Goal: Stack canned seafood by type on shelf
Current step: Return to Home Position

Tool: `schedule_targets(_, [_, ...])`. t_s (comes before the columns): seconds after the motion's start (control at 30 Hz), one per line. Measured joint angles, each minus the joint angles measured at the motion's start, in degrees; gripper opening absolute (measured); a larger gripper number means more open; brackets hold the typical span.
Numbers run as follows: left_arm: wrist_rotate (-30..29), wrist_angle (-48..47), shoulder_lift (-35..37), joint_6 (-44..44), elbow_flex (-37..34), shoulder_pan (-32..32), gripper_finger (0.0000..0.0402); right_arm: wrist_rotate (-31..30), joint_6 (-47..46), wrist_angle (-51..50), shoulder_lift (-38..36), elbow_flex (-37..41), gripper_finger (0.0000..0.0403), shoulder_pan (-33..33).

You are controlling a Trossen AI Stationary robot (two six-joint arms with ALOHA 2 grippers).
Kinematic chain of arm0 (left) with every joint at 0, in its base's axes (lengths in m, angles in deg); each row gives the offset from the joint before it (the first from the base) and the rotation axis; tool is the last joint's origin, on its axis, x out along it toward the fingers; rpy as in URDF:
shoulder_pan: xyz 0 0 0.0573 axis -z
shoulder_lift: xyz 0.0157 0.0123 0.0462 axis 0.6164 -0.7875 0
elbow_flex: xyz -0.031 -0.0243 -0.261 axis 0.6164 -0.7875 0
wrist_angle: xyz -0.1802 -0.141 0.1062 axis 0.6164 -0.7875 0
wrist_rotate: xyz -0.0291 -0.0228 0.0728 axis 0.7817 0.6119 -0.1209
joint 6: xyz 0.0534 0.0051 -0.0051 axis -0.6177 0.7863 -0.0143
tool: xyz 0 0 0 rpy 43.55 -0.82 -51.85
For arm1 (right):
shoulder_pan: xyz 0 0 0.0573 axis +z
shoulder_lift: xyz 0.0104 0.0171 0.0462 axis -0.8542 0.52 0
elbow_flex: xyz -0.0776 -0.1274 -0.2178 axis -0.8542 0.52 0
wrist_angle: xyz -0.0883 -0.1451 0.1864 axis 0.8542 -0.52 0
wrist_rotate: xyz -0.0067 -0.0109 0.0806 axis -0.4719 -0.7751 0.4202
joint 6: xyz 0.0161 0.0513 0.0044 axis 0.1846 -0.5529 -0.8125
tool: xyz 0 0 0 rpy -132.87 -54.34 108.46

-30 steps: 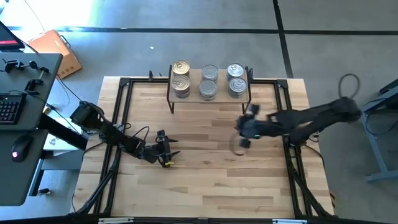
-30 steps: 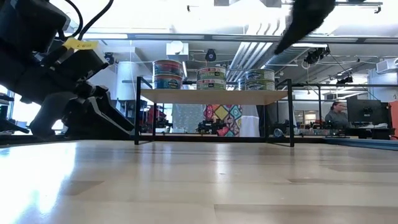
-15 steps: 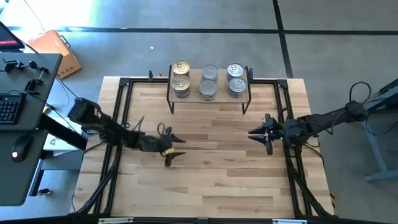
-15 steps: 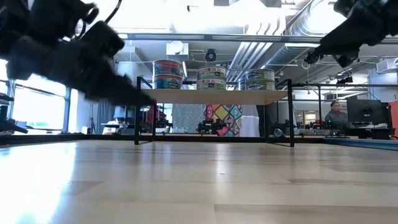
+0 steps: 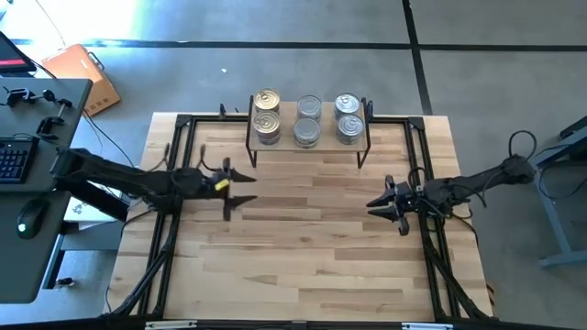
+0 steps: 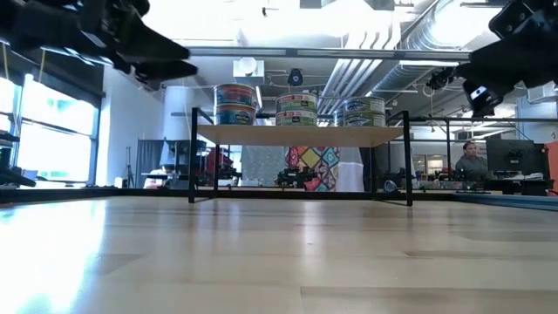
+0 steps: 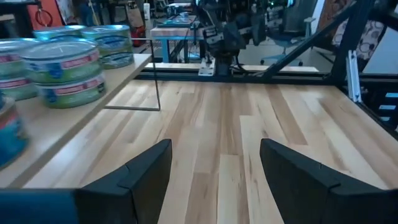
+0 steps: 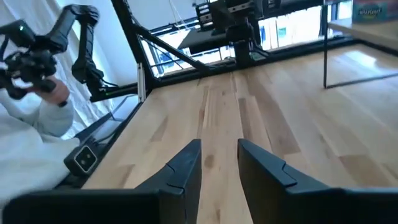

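Risk: L gripper [image 7: 214,146], jaws released wide & empty, hangs near the shelf's [image 6: 296,134] left front leg. A swing toward it could clip the legs & topple the tins [image 5: 307,122], stacked two-high in 6 piles on top. R gripper [image 8: 219,146], jaws parted, empty, is at the worktop's [image 5: 312,266] right side, by the black frame rail [image 5: 431,252]. Person [image 6: 472,161] well behind.

Built matte black throughout, left arm [image 5: 119,172] and right arm [image 5: 477,181] alike. Jointed from slim tubular segments with bulkier housings between. Wears a small yellow tag [image 5: 220,183] just behind the left gripper [image 5: 246,189]. Trails a thin black cable [image 5: 515,137] in a loop off the right arm. Ends in dark, angular, wedge-shaped fingers [image 7: 134,180] with flat inner faces.
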Motion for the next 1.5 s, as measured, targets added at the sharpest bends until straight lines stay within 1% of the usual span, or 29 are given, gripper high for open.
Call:
schedule_targets(0.17, [0.0,-9.3,10.1,0.5,0.0,-0.1,0.0239,0.0,2.8,2.8,-3.2,3.2,0.0085,-0.1])
schedule_targets(0.3, [-0.1,-14.1,15.4,1.0,0.0,0.0,0.0239,-0.4,4.9,6.3,-5.9,6.2,0.0072,-0.1])
schedule_targets(0.37, [-0.4,-15.9,17.3,1.0,0.0,0.2,0.0239,-0.4,5.4,5.1,-6.9,6.2,0.0066,-0.1])
schedule_targets(0.43, [-0.5,-15.7,19.0,1.0,-0.7,0.5,0.0239,-0.4,6.0,4.8,-7.5,6.2,0.0062,-0.1])
schedule_targets(0.53, [-0.9,-14.2,22.6,1.0,-3.8,0.5,0.0239,0.0,7.7,4.7,-8.3,6.2,0.0058,-0.1])
schedule_targets(0.63, [-1.8,-14.0,27.3,2.0,-6.9,0.5,0.0238,0.1,8.0,4.2,-8.7,6.3,0.0057,-0.1])
schedule_targets(0.73, [-1.8,-15.6,32.5,2.9,-9.2,0.5,0.0229,0.1,7.4,3.3,-8.7,6.3,0.0057,-0.1])
schedule_targets(0.9, [-1.8,-19.9,41.3,3.0,-11.1,0.5,0.0187,0.1,6.9,2.3,-8.7,6.3,0.0057,-0.2])
schedule_targets(1.07, [-1.3,-26.5,48.4,3.0,-12.3,0.5,0.0128,0.1,6.9,2.1,-8.7,6.3,0.0057,-0.2])
schedule_targets(1.2, [0.6,-27.5,48.5,3.1,-13.3,0.5,0.0071,0.1,7.2,2.2,-8.6,6.3,0.0057,-0.2])
schedule_targets(1.33, [4.9,-21.4,48.5,2.9,-16.0,0.5,0.0014,0.1,7.5,2.1,-8.7,6.3,0.0057,-0.2])
schedule_targets(1.37, [6.0,-19.6,48.6,2.8,-16.9,0.4,0.0007,0.1,7.4,2.0,-8.7,6.3,0.0057,-0.2])
schedule_targets(1.4, [6.9,-19.8,48.6,2.5,-16.9,0.4,0.0005,0.1,7.4,1.7,-8.7,6.3,0.0057,-0.2])
schedule_targets(1.5, [7.2,-19.8,48.4,2.0,-16.9,0.4,0.001,0.1,7.4,0.8,-8.9,6.3,0.0057,-0.2])
